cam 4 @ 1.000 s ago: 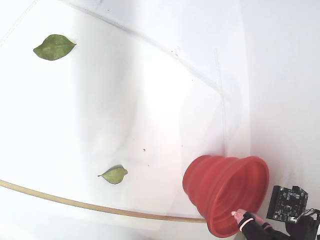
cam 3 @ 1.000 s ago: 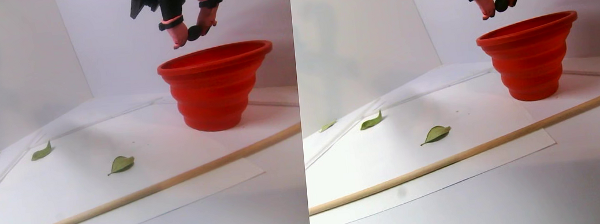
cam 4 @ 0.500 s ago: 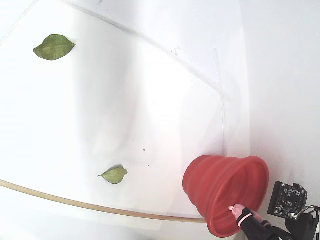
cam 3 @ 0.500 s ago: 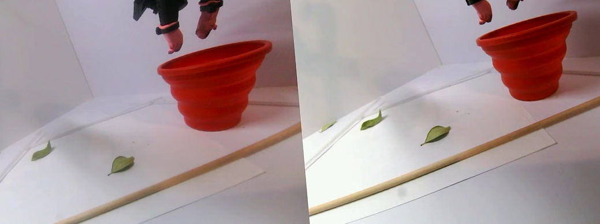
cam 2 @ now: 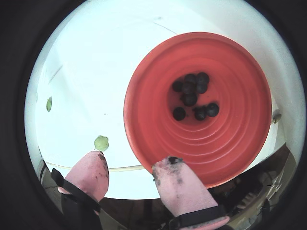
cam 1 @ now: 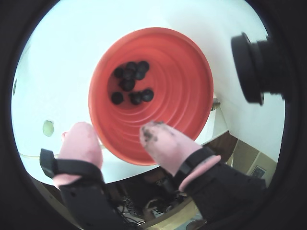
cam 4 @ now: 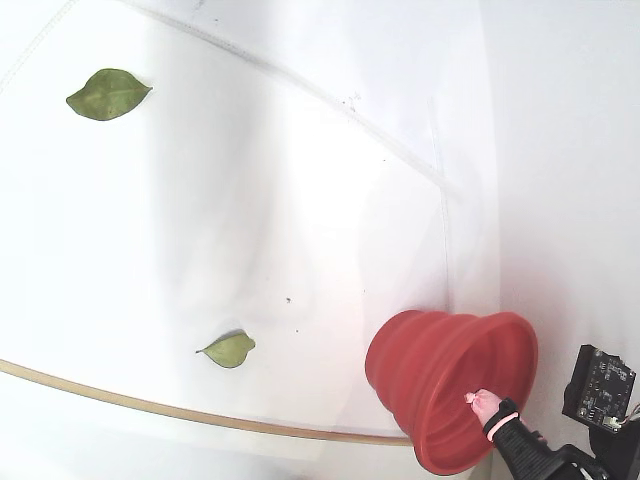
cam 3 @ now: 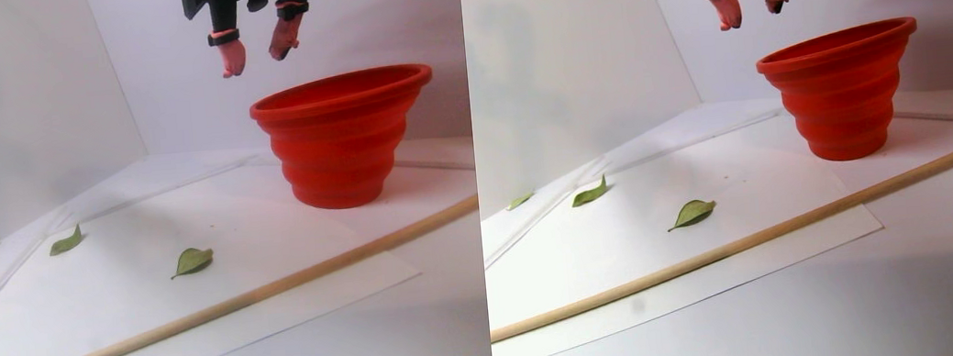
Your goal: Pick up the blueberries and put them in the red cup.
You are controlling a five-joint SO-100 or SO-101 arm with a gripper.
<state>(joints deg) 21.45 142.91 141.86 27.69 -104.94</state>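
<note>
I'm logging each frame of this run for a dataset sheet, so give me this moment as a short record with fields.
gripper: open and empty, in the air up and left of the cup's rim in the stereo pair view
red cup: upright on the white sheet
blueberries: a cluster of dark berries on the cup's bottom
leaves: green ones lying loose on the sheet, e.g.
wooden rod: lies across the sheet in front of the cup

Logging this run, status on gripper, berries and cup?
Gripper open, empty, above cup rim. Blueberries all in red cup, several on its floor. No berries on table; only leaves, nothing blocking.
</note>
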